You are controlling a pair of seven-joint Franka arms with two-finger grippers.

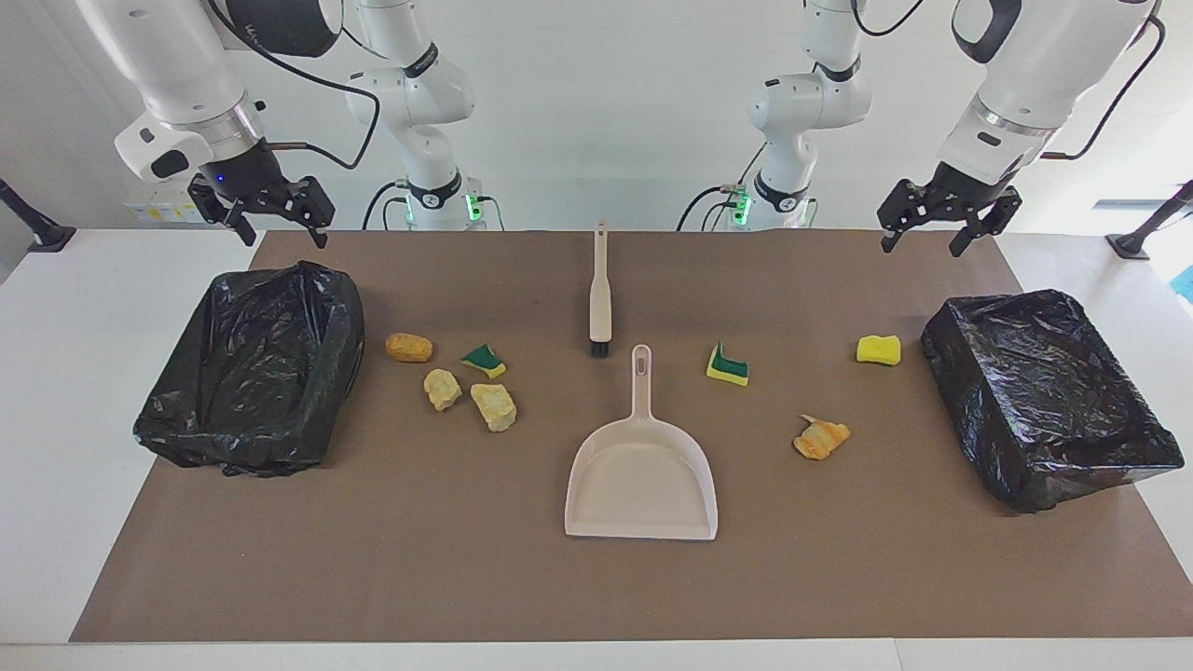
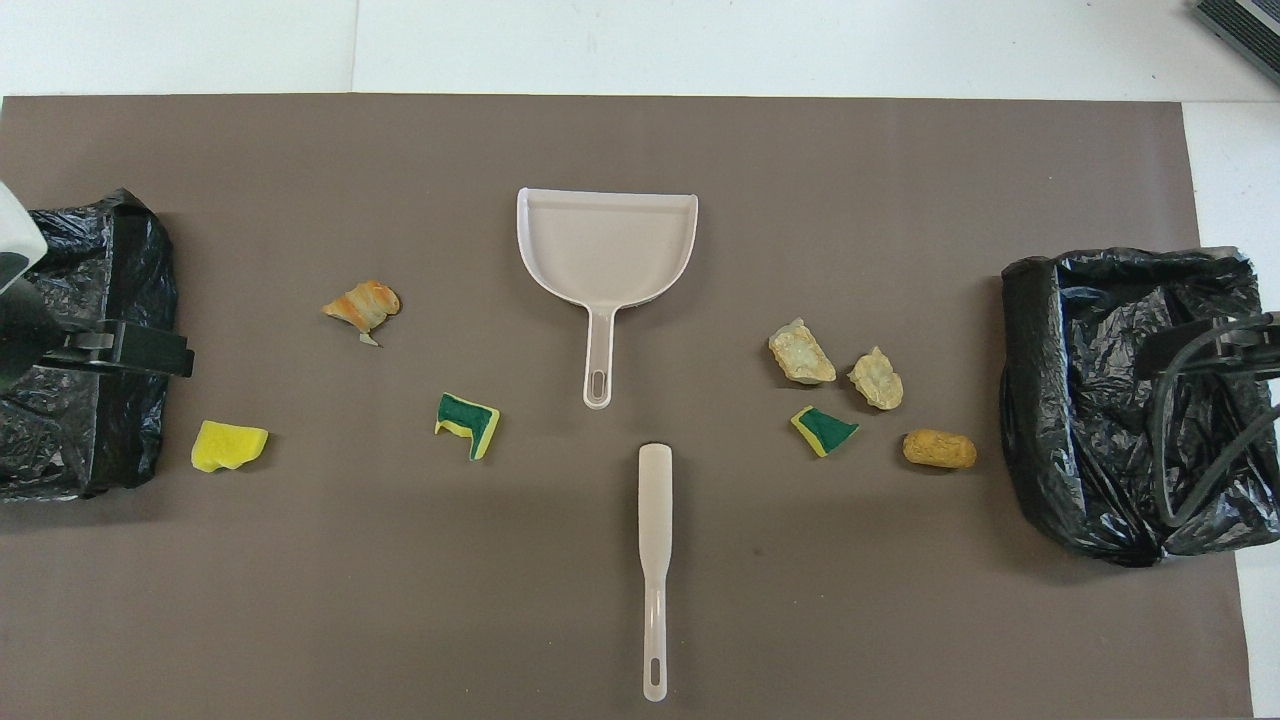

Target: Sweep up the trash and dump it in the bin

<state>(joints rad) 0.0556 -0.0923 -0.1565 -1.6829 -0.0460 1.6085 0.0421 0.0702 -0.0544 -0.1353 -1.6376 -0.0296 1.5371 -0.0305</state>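
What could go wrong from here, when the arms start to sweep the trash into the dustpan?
1. The trash lies in two groups: four bits toward the right arm's end of the table, three toward the left arm's. A long sweep may scatter them.
2. The brush and the dustpan lie end to end, bristles close to the dustpan's handle. Grasping one may knock the other.
3. The bin liners look loose, so a dustpan edge may catch one.

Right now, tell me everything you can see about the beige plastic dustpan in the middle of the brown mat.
The beige plastic dustpan looks smooth and rigid. Its wide, shallow scoop has low raised walls and is empty. A slim straight handle with a hanging slot at its tip points toward the robots, the open lip away from them. It lies flat on the brown mat, midway between the two arms' ends, just past the brush's bristles. Nothing touches it but the mat.
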